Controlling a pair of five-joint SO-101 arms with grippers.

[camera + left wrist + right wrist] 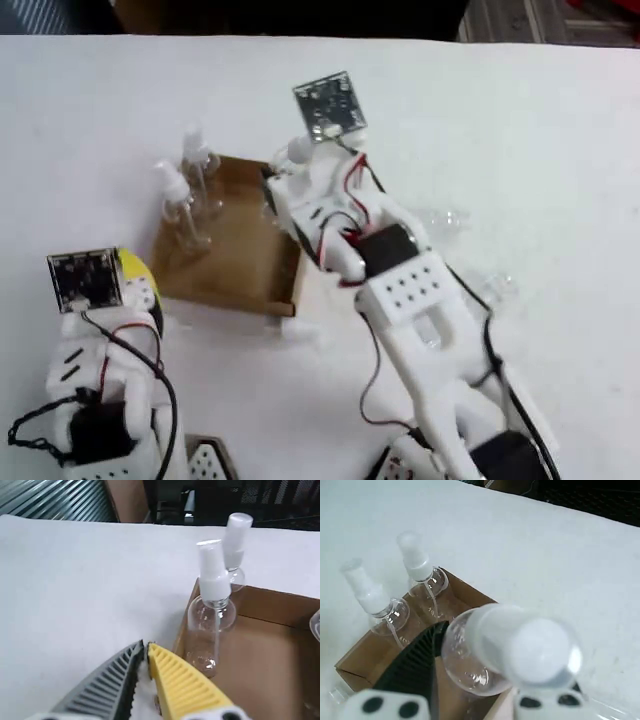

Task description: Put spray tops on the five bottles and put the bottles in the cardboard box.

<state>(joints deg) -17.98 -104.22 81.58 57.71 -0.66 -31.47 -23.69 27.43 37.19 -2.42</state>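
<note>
The cardboard box [235,275] lies left of the table's middle. Two clear bottles with white spray tops [183,205] [201,165] stand upright along its left side; in the left wrist view they are the near bottle [210,615] and the far bottle [234,545]. My right gripper [287,185] hangs over the box's right side, shut on a third clear bottle [485,660] whose white spray top [527,647] points up. My left gripper [145,649] is low by the box's near left corner, its grey and yellow jaws shut with nothing between them.
Two clear bottles [440,218] [497,285] lie on the white table to the right of the right arm. The right arm [420,300] crosses the table diagonally from the front right. The table's far edge runs along the back.
</note>
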